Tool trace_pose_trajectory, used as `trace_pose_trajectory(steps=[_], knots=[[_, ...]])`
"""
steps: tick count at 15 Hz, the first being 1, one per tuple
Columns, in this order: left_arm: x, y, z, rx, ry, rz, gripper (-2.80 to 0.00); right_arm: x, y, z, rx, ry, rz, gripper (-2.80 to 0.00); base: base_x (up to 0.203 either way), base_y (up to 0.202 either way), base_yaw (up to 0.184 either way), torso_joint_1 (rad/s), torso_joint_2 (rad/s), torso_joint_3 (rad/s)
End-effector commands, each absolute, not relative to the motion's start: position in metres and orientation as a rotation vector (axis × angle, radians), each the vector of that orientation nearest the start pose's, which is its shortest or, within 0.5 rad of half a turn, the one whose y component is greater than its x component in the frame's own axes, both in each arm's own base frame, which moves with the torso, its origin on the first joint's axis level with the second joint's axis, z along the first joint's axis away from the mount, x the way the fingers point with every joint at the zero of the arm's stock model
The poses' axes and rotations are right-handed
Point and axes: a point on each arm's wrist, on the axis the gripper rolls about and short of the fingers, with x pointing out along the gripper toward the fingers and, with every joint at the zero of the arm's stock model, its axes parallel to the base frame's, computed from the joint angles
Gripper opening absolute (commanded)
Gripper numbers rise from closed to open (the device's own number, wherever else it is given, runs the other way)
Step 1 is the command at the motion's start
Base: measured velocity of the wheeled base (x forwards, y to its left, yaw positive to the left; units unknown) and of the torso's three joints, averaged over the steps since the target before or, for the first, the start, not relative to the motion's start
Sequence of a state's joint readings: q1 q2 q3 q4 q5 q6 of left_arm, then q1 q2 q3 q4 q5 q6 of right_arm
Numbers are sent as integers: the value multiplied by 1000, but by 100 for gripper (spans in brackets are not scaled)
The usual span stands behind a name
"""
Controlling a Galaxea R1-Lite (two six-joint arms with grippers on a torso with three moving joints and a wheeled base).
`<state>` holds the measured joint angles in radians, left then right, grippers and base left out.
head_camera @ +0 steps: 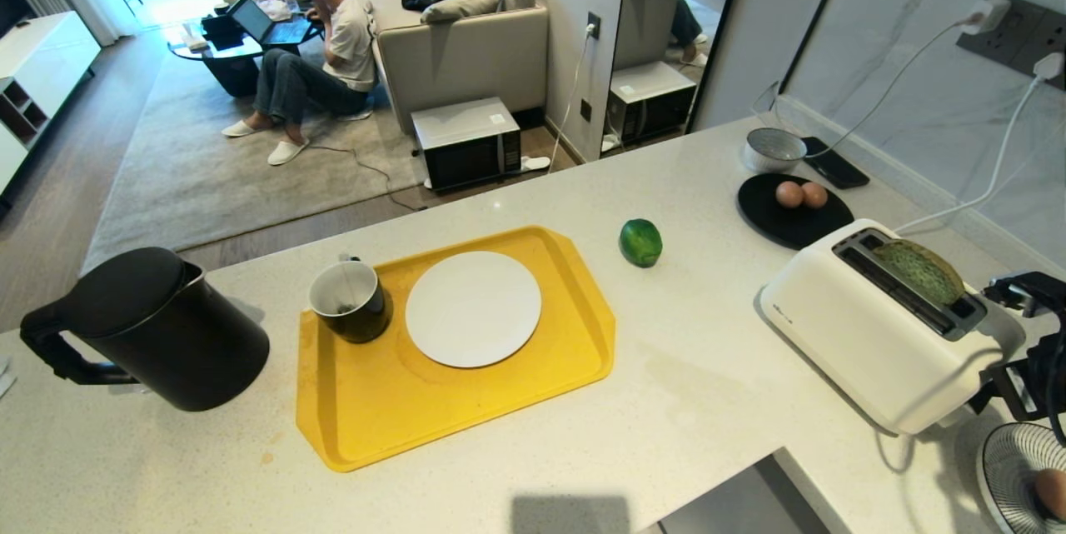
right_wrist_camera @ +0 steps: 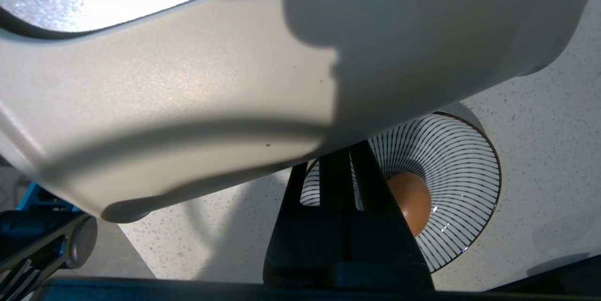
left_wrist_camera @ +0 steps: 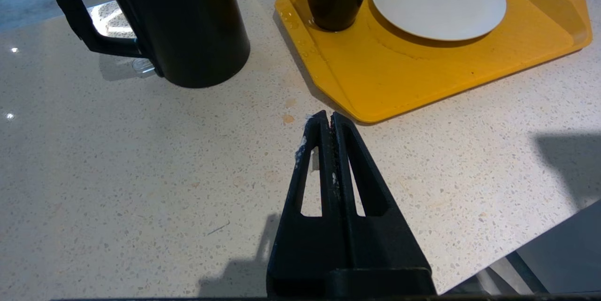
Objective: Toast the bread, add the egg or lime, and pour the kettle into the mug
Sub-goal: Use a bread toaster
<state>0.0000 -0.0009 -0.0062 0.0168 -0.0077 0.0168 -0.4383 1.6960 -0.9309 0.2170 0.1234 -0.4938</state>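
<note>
The green bread (head_camera: 920, 267) stands in a slot of the white toaster (head_camera: 874, 334), its top sticking out. My right gripper (right_wrist_camera: 346, 158) is shut and empty, its tips hidden under the toaster's body (right_wrist_camera: 235, 80); the right arm (head_camera: 1033, 367) shows at the toaster's right end. The lime (head_camera: 640, 242) lies on the counter beyond the tray. Two eggs (head_camera: 800, 195) rest on a black plate (head_camera: 791, 226). The black kettle (head_camera: 158, 326) stands at the left, the dark mug (head_camera: 348, 301) on the yellow tray (head_camera: 466, 417). My left gripper (left_wrist_camera: 327, 115) is shut and empty, over the counter near the tray's corner (left_wrist_camera: 375, 108).
A white plate (head_camera: 473, 309) lies on the tray beside the mug. A striped bowl (right_wrist_camera: 460, 150) holding another egg (right_wrist_camera: 415, 202) sits just past the toaster's right end. A grey bowl (head_camera: 774, 149) and a phone (head_camera: 835, 163) lie by the wall, with cables to the sockets. A person sits in the room beyond.
</note>
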Motion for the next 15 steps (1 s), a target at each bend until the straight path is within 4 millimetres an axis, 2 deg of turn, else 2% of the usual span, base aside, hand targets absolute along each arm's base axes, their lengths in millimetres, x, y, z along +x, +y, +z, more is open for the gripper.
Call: trace_pose_trajectory(steps=[1, 15], knots=[[-23, 0, 75, 17, 9, -8, -280, 249, -114, 143, -178, 998, -43, -280, 0, 0, 0, 0, 0, 0], [-23, 0, 75, 17, 9, -8, -280, 249, -114, 145, -182, 993, -46, -280, 0, 0, 0, 0, 0, 0]])
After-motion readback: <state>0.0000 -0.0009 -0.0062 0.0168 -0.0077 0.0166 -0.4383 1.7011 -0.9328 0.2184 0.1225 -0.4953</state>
